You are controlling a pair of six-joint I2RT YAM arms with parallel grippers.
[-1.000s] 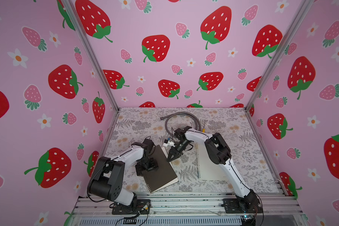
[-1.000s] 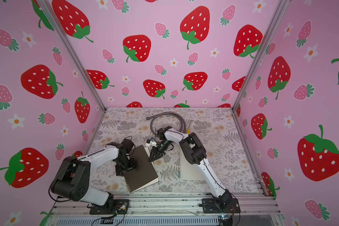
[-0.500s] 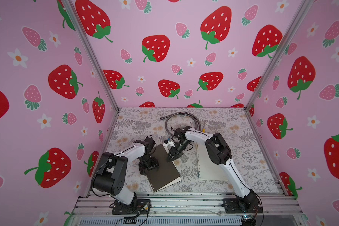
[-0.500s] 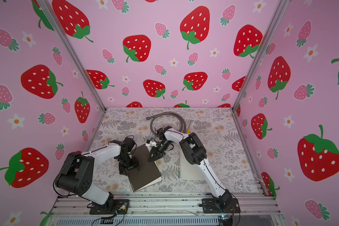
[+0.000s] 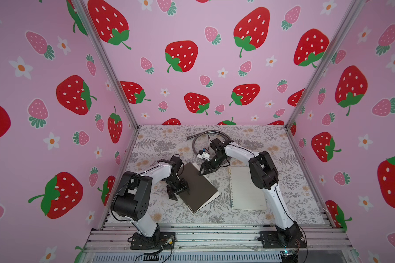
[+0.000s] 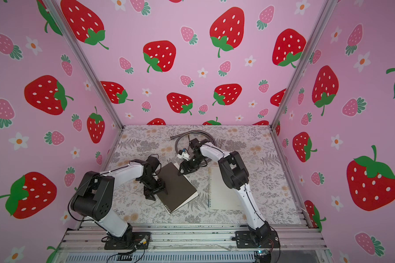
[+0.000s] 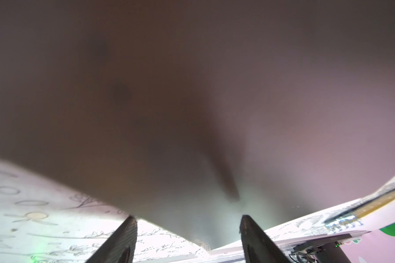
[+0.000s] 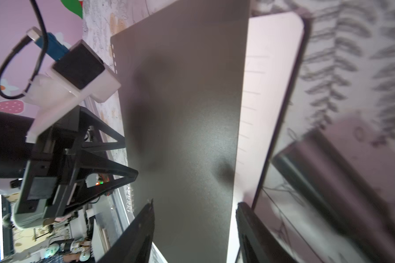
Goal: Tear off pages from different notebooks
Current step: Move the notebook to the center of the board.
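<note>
On worktop (image 5: 160, 145): left notebook (image 5: 198, 184) lies skewed nr centre; right notebook (image 5: 244, 189) to its right, apart. Hose (image 5: 205, 133) coiled behind both, twd back wall. L end effector (image 5: 179, 195) at left notebook's left edge; R end effector (image 5: 203, 172) at its far corner.

Bench (image 5: 160, 145): covered all over in a grey fern-and-flower print. Grey flexible hose (image 5: 211, 131) lies in an open loop at far centre of the bench. Walls (image 5: 192, 34) on left, far and right: pink with strawberry and daisy print. Aluminium rails (image 5: 214, 236) run along the near edge.
</note>
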